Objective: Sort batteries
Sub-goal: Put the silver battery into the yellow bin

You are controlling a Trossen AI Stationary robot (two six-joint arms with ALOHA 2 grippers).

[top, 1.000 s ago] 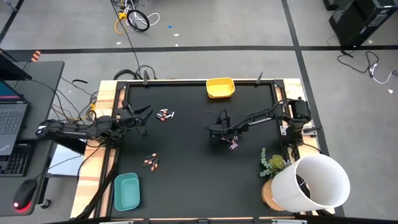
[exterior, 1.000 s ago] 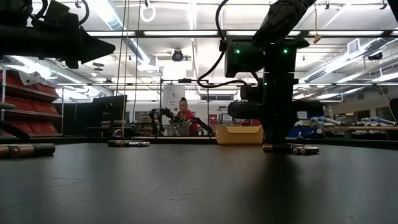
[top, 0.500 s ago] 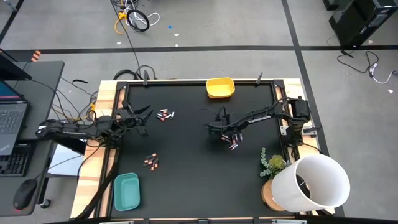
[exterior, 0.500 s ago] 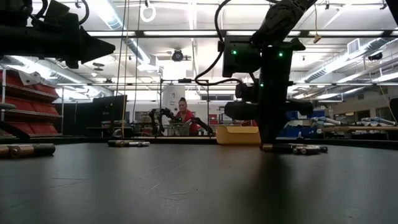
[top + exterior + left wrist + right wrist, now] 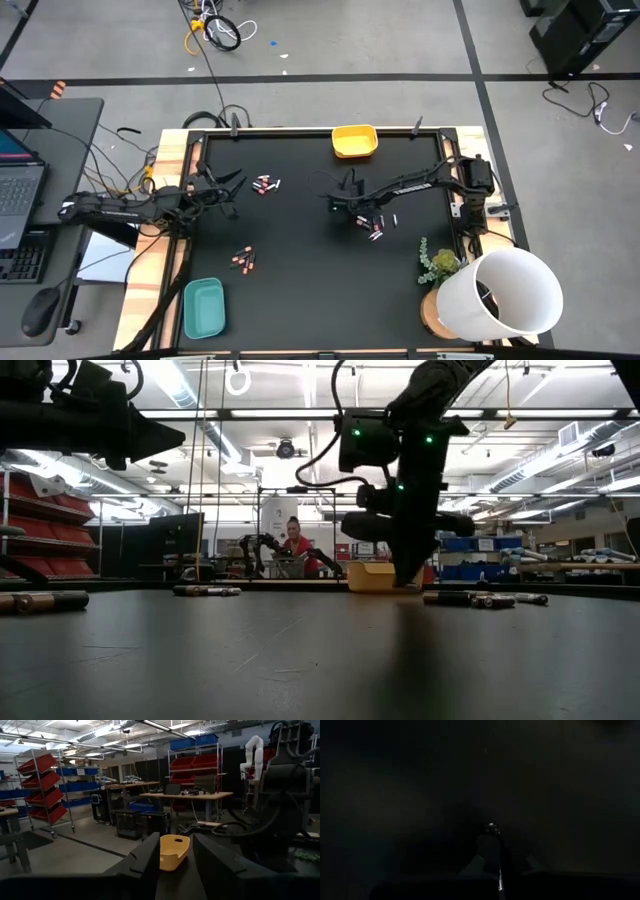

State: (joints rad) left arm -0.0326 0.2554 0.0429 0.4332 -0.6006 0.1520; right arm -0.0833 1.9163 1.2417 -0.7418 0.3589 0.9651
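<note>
A battery (image 5: 490, 851) is sitting clenched in the right gripper (image 5: 349, 205) near the counter (image 5: 300, 270) centre; loose batteries (image 5: 376, 224) are lying at its four o'clock. The left gripper (image 5: 222, 190) is waiting at nine o'clock, part-open, grasping nothing.

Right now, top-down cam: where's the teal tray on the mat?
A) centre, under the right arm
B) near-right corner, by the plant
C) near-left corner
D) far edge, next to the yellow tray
C: in the high view the teal tray sits at the mat's near-left corner, while the yellow tray is alone at the far edge and the plant is on the near-right side.
</note>
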